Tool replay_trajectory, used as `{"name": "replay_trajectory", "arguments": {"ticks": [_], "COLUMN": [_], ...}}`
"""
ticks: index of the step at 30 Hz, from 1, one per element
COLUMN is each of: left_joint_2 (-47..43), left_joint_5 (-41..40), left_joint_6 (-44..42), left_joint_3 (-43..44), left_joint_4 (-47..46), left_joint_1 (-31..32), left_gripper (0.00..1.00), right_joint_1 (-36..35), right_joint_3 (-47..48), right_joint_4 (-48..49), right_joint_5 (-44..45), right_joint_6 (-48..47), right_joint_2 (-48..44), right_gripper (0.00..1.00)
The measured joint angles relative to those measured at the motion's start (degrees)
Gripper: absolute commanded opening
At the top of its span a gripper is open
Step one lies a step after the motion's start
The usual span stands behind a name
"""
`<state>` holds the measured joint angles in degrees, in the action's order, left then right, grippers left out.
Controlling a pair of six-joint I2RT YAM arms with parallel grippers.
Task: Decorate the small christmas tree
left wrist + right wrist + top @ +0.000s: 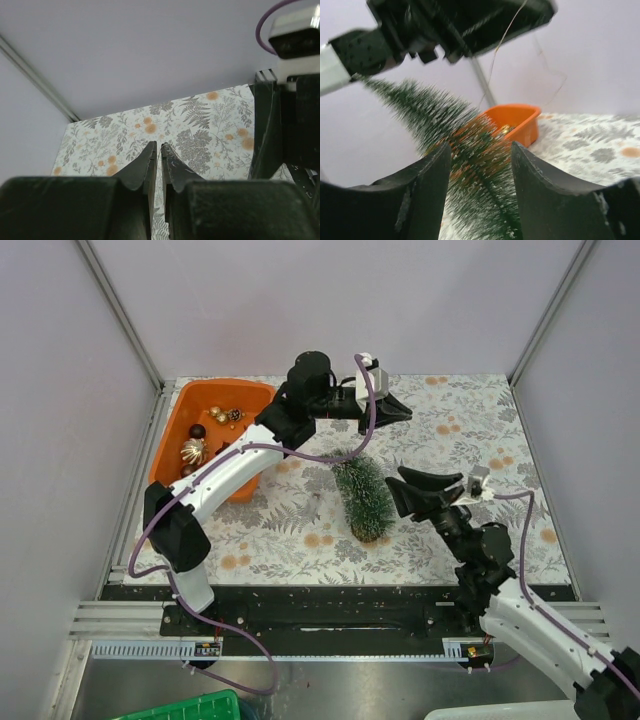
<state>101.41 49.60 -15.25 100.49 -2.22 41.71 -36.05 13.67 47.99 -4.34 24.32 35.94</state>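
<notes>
The small christmas tree [362, 498] stands tilted on the floral mat, its tip toward the back left. In the right wrist view the tree [470, 165] is blurred and leans left beyond my fingers. My right gripper [392, 496] is at the tree's right side, open [481, 150], with nothing in the gap between its jaws. My left gripper [405, 412] hovers behind the tree, pointing right. Its jaws [161, 146] are almost together on a thin gold thread [496, 50], which hangs down toward the tree. I cannot see what hangs on the thread.
An orange bin [190, 405] sits at the back left of the mat and holds gold and brown ornaments [193, 450]. The bin [520, 122] also shows behind the tree. Grey walls and metal frame posts enclose the table.
</notes>
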Motion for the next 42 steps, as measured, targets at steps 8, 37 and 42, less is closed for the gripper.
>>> {"name": "replay_trajectory", "arguments": {"ticks": [8,37,42], "left_joint_2": [1.64,2.19,2.21], "left_joint_5": [1.33,4.24,4.63], "left_joint_6": [-0.22,-0.24,0.13], "left_joint_3": [0.42,2.29,2.29], "left_joint_4": [1.49,3.69,3.82], "left_joint_1": [1.42,1.95,1.64], "left_gripper": [0.12,0.09,0.08], "right_joint_1": [0.70,17.29,20.15], "right_joint_3": [2.91,11.13,12.94], "right_joint_4": [-9.20,25.53,25.97], "right_joint_5": [15.98,-5.35,-11.96], "right_joint_6": [-5.95,-1.03,3.10], "right_joint_2": [-2.10,42.14,41.24], "right_gripper": [0.64,0.70,0.70]}}
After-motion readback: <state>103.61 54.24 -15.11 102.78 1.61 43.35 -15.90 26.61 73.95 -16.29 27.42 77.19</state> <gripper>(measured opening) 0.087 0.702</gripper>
